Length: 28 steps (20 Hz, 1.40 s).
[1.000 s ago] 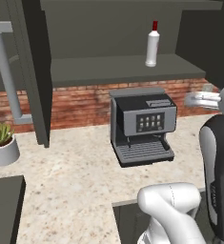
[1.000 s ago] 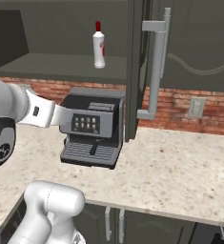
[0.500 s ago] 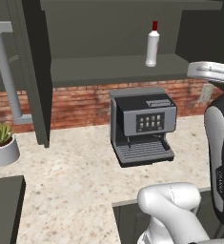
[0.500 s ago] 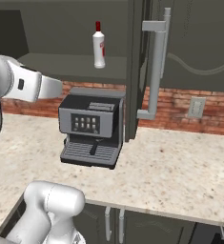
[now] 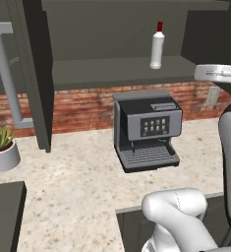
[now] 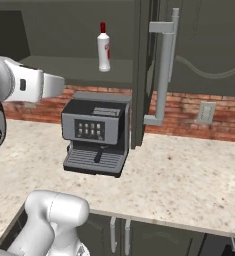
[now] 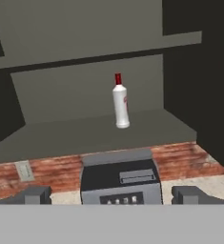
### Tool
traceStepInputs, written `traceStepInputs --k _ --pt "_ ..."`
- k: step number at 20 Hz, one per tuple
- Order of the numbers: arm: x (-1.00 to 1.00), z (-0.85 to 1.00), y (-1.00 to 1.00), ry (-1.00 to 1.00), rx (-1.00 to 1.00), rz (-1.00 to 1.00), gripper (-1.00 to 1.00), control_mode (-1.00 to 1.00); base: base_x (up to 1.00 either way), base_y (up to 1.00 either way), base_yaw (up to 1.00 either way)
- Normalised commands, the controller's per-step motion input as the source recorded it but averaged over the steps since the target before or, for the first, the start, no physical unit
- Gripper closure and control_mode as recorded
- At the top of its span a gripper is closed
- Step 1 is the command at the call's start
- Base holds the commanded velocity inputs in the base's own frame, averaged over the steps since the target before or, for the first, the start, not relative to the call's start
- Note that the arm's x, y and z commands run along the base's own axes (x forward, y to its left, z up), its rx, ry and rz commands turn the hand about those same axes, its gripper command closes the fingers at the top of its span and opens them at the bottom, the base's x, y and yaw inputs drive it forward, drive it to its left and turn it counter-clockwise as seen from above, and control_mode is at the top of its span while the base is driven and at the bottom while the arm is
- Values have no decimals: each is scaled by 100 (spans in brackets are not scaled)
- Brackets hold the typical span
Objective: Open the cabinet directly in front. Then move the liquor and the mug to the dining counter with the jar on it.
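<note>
Both cabinet [image 5: 36, 74] doors stand swung open, so step one looks done. Left door edge and its bar handle [image 5: 6, 74] sit at the left of the left base view; the right door and its handle [image 6: 161, 75] hang in the middle of the right base view.

What changed over the last second: my arm has lifted. In the left base view the forearm has risen from about coffee-machine-top height to just under the shelf edge at the right border. In the right base view it has climbed from beside the machine to above it, level with the shelf lip. Nothing else in the scene has moved.

My gripper [image 7: 111, 194] is wide open and empty, the two dark fingertips [image 7: 35, 194] far apart at the bottom of the hand view. It now looks straight at the liquor [image 7: 120, 101], well short of it.

The liquor stands upright on the lower cabinet shelf [image 5: 112, 71], alone, above and behind the coffee machine [image 5: 146, 128], red cap up. I can't spot the mug in these views, nor the dining counter or jar.

My read: I'm lining up for the bottle pick, moving items not started. Next I need to reach over the coffee machine and close around the bottle body without tipping it.

Potted plant [image 5: 1, 147] sits on the worktop [image 5: 77, 187] far left, out of the way.
</note>
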Motion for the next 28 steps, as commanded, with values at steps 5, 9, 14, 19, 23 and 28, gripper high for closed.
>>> traceStepInputs --k 5,9,14,19,23,28 --pt "15 16 0 1 -1 0 -100 -100 0 0 0" --pt "19 14 10 15 -10 -9 -100 -100 0 0 0" --pt "4 3 5 7 -6 -6 -100 -100 0 0 0" --pt "25 0 -8 0 0 3 -100 -100 0 0 0" --pt "45 0 -19 0 0 7 -100 -100 0 0 0" --pt "54 -1 -15 0 0 3 -100 -100 0 0 0"
